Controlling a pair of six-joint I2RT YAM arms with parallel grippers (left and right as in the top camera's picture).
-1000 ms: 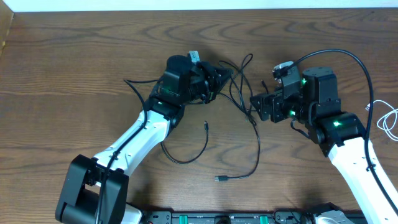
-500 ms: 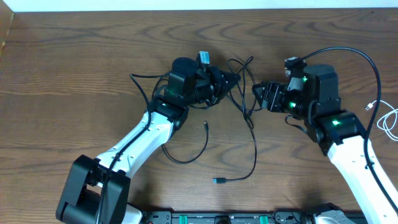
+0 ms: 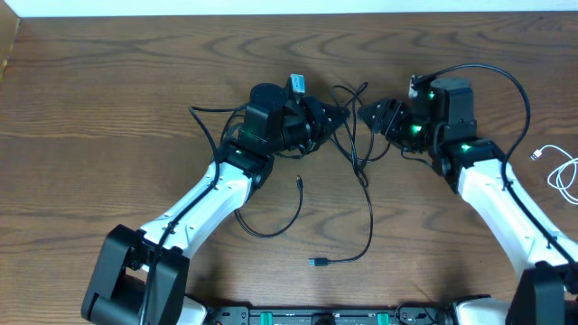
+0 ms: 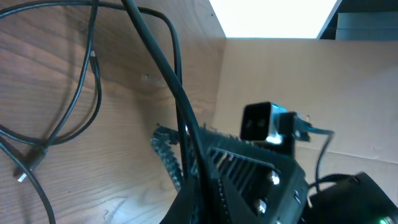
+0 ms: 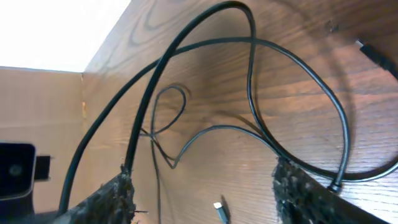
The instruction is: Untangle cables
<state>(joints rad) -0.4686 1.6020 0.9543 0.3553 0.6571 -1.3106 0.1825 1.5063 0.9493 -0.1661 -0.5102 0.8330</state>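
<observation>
We count two arms, two black cables (image 3: 370,208) and one white cable (image 3: 564,171). The black pair lies knotted at the upper centre of the wooden table (image 3: 90,99), between the grippers, with loose plug ends trailing toward the bottom. The white one sits well apart at the right edge and shows only from overhead. The left gripper (image 3: 336,115) is clamped on a black strand, which its wrist view shows running between the fingers (image 4: 166,146). The right gripper (image 3: 364,113) stands wide. In its own view the fingers (image 5: 121,196) are spread, with black loops lying on the wood between them and one strand meeting the lower-left finger.
</observation>
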